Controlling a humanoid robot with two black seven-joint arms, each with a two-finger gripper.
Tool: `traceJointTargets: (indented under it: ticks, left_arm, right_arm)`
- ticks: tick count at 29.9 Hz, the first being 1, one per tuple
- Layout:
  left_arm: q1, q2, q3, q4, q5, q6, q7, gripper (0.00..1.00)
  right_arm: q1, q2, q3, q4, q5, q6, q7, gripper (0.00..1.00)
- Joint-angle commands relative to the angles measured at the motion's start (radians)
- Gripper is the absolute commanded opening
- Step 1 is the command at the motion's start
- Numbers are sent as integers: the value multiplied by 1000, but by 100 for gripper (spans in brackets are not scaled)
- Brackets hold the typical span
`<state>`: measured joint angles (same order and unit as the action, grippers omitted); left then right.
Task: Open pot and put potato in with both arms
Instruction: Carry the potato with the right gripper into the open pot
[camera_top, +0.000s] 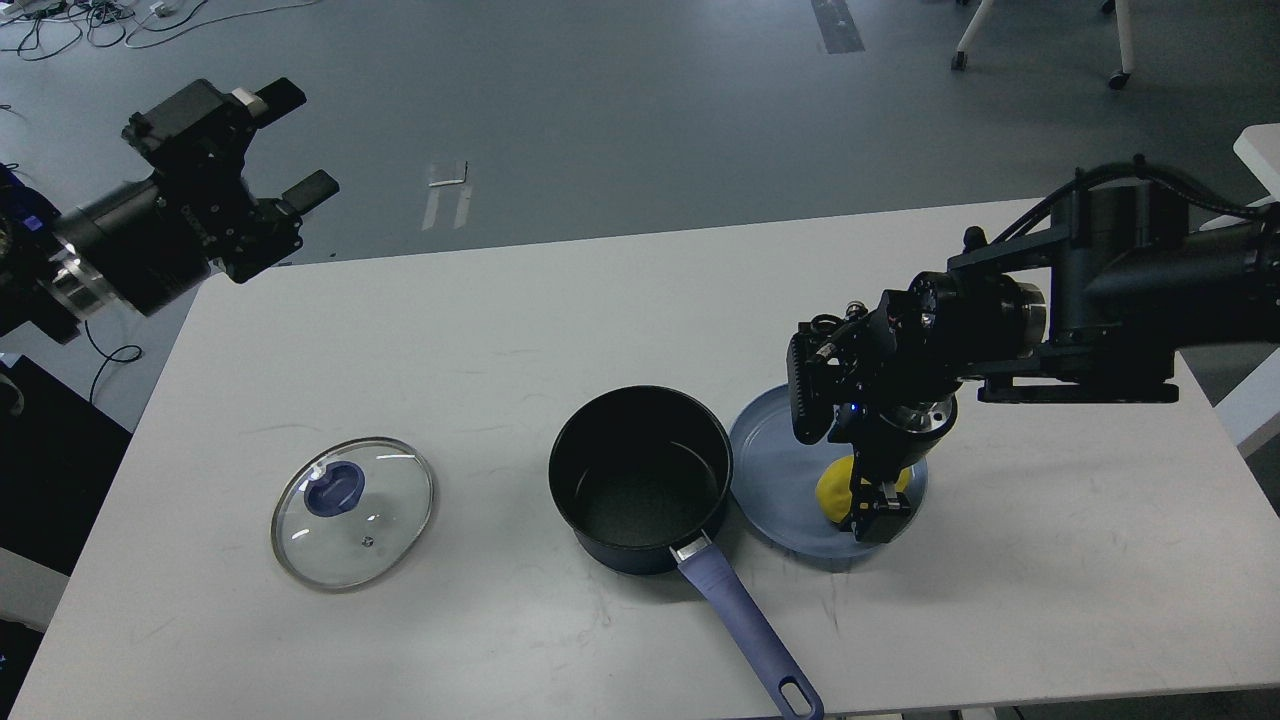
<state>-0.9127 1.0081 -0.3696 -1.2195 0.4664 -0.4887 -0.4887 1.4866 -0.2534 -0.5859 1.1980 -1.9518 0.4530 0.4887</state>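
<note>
Right hand (868, 508) grips potato (833, 490) on plate (770, 470) beside pot (640, 480); left hand (288, 140) spread.

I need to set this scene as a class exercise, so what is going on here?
The pot stands open on the table; its glass lid lies flat to its left. The right gripper reaches down onto the potato on the blue plate beside the pot; whether it grips it yet cannot be told. The left gripper is open and empty, raised beyond the table's far left corner.
</note>
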Motion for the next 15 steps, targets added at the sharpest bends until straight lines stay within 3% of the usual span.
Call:
traceJointTargets:
  ticks: [1, 4, 8, 15]
  left_arm:
    - [0, 0, 0, 0, 0, 0, 0, 97]
    - [0, 0, 0, 0, 0, 0, 0, 97]
    - [0, 0, 0, -2, 0, 0, 0, 97]
    - [0, -2, -2, -1, -2, 0, 0, 97]
  right_arm:
    - [0, 2, -9, -1, 1, -4, 0, 78]
    - [1, -1, -17, -1, 1, -4, 0, 62]
    - [3, -7, -20, -1, 5, -5, 0, 20]
    - [106, -35, 4, -6, 31, -36, 0, 20]
